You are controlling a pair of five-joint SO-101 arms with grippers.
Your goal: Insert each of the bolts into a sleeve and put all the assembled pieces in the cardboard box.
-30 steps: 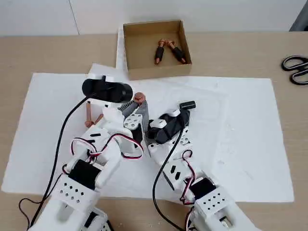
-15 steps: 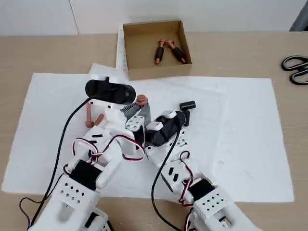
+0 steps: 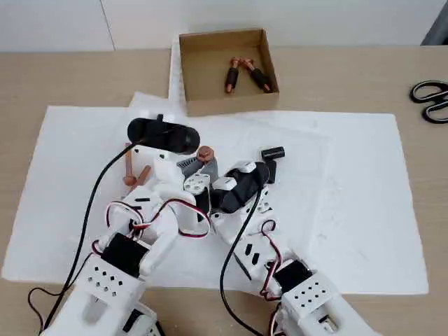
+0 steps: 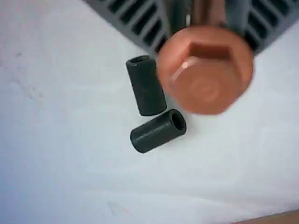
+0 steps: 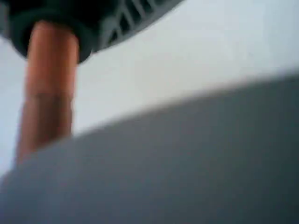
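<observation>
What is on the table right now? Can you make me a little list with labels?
Box: cardboard box at the far edge of the white paper, with two assembled pieces inside
Left gripper: shut on a copper bolt
Loose sleeves: two, lying on the paper
Loose bolts: two, on the paper by the left arm
Extra: scissors, off the paper
</observation>
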